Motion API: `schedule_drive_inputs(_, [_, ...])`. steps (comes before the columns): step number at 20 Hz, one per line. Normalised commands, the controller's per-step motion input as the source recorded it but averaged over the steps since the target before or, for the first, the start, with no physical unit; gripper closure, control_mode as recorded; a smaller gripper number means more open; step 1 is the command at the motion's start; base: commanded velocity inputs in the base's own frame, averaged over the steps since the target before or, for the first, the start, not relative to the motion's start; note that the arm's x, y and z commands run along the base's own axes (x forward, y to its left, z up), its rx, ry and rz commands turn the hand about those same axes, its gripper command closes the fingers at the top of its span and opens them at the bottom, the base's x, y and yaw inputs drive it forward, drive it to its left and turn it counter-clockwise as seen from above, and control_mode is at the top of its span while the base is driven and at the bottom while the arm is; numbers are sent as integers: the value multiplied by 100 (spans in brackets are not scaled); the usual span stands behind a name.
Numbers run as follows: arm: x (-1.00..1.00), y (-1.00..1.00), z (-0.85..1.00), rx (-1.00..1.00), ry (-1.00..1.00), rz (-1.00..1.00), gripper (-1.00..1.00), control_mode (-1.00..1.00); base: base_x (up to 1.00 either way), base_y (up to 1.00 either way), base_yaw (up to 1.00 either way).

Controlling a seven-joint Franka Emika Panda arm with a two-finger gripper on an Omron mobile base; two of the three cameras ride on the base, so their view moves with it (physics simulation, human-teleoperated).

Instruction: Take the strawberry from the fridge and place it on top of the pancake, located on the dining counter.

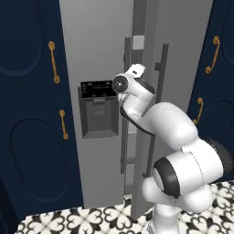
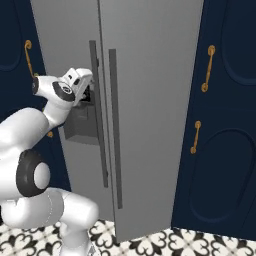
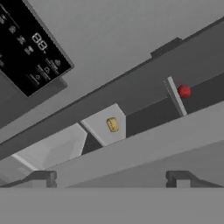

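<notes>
Opening the fridge (image 1: 100,45) door wider, to reach the strawberry (image 3: 184,91) inside

Gripper (image 3: 109,178) close at the door seam, beside the long dark handles (image 1: 160,105) and the black dispenser panel (image 3: 26,52); finger tips (image 3: 41,177) well apart, nothing between them; door only a narrow crack open, judged too tight for the hand; better to swing the door out along its arc, slow and steady, before going in; strawberry seen through the gap, small and red, resting on an inner shelf (image 3: 175,96), above a small yellow item (image 3: 112,124) on another shelf; pale marks on the panel, too blurred to read; no brand visible.
</notes>
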Motion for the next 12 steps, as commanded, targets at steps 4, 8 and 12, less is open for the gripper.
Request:
schedule_drive_inputs(4, [16,-15,-1,-6,2,-3,-100,-100,0,0,0])
schedule_drive_inputs(8, [23,-20,0,-1,4,0,-100,-100,0,0,0])
schedule_drive_inputs(12, [28,-23,0,0,2,0,-100,-100,0,0,0])
